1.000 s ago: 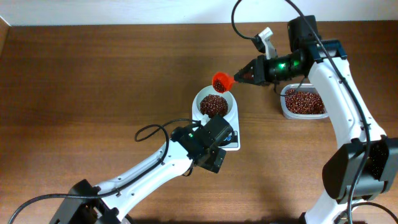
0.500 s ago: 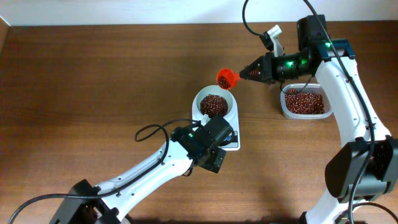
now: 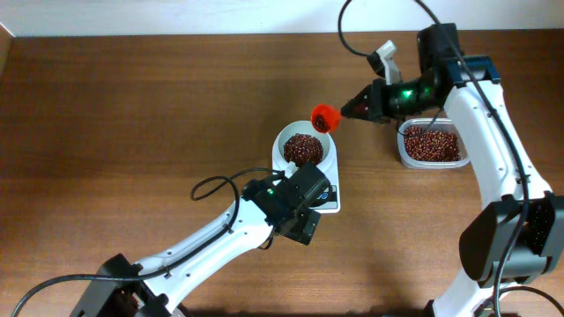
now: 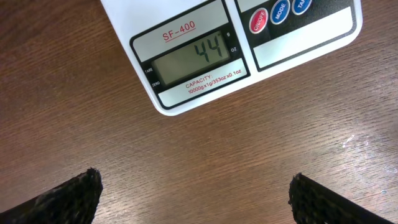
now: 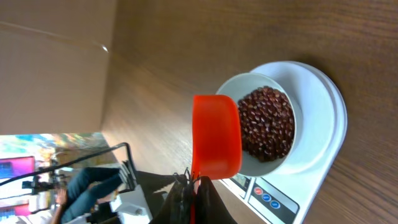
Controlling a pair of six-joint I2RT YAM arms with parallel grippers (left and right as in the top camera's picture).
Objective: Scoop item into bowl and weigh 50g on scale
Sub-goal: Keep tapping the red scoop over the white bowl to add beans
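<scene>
The white bowl (image 3: 305, 146) holds a heap of dark reddish-brown beans (image 3: 302, 149) and stands on the white scale (image 3: 330, 199). The scale's display (image 4: 189, 58) reads 44. My right gripper (image 3: 354, 108) is shut on the handle of a red scoop (image 3: 325, 116), held in the air just off the bowl's far right rim. In the right wrist view the scoop (image 5: 216, 136) hangs beside the bowl (image 5: 268, 122). My left gripper (image 4: 199, 196) is open and empty, low over the table just in front of the scale.
A clear plastic tub (image 3: 431, 143) with more beans stands to the right of the scale, below my right arm. A black cable (image 3: 211, 187) loops above the table left of my left wrist.
My right gripper has barely moved the red scoop. The left arm has not moved.
</scene>
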